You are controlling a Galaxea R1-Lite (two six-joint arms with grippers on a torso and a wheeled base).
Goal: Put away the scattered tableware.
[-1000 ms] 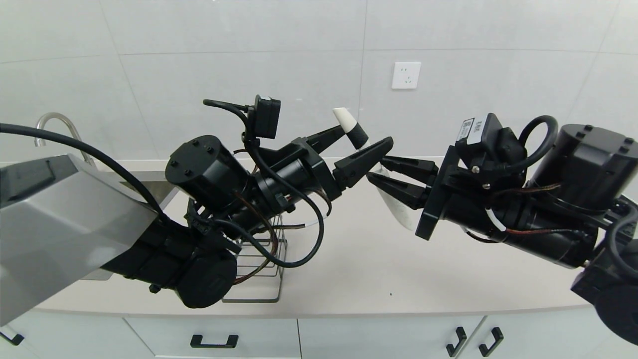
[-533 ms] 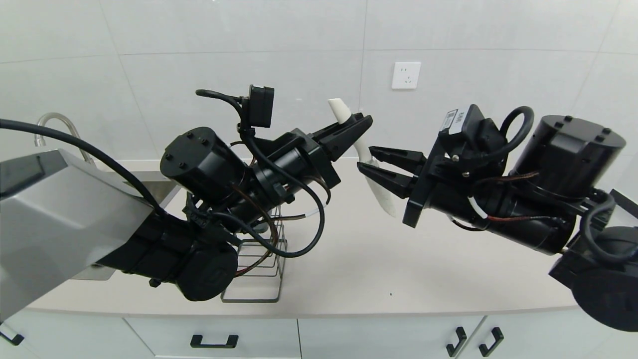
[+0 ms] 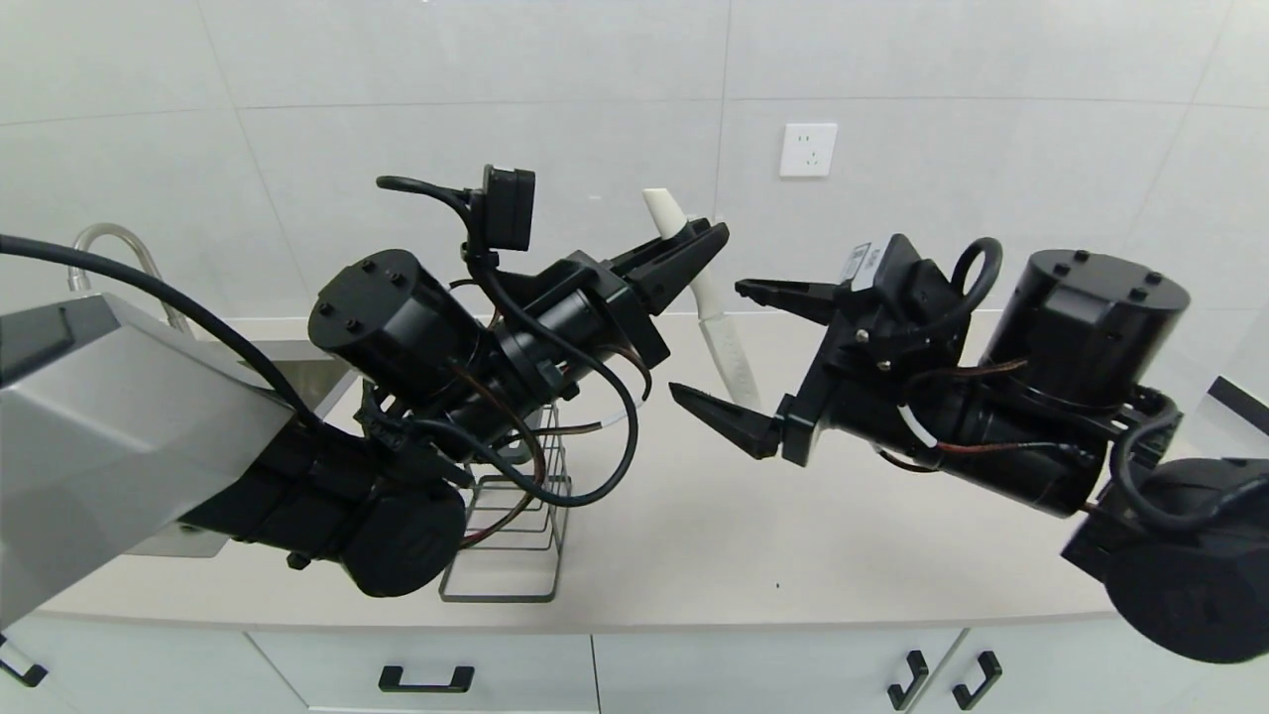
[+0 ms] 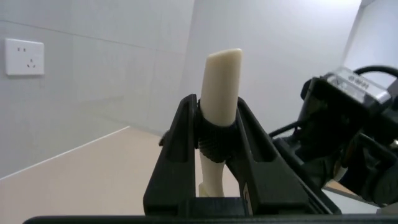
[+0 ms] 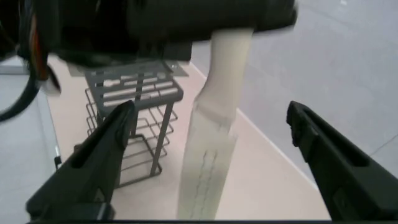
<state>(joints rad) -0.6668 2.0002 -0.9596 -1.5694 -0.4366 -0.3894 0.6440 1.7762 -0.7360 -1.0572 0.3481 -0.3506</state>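
Observation:
A white knife [image 3: 729, 352] with a pale handle hangs in the air above the counter, handle up and blade down. My left gripper [image 3: 706, 246] is shut on its handle [image 4: 221, 81], which sticks out past the fingers [image 4: 180, 134]. My right gripper [image 3: 719, 341] stands wide open, one finger on each side of the blade [image 5: 208, 162] and apart from it. From the right wrist the left gripper [image 5: 205, 15] shows above the blade.
A wire rack [image 3: 516, 535] stands on the beige counter [image 3: 793, 535] under my left arm, also seen behind the blade as the wire rack [image 5: 134, 93]. A tap [image 3: 109, 243] and sink lie at the far left. The tiled wall carries a socket [image 3: 808, 149].
My left gripper closed on the knife handle and lifted slightly. My right gripper, which held the blade, opened wide and moved a little to the left.

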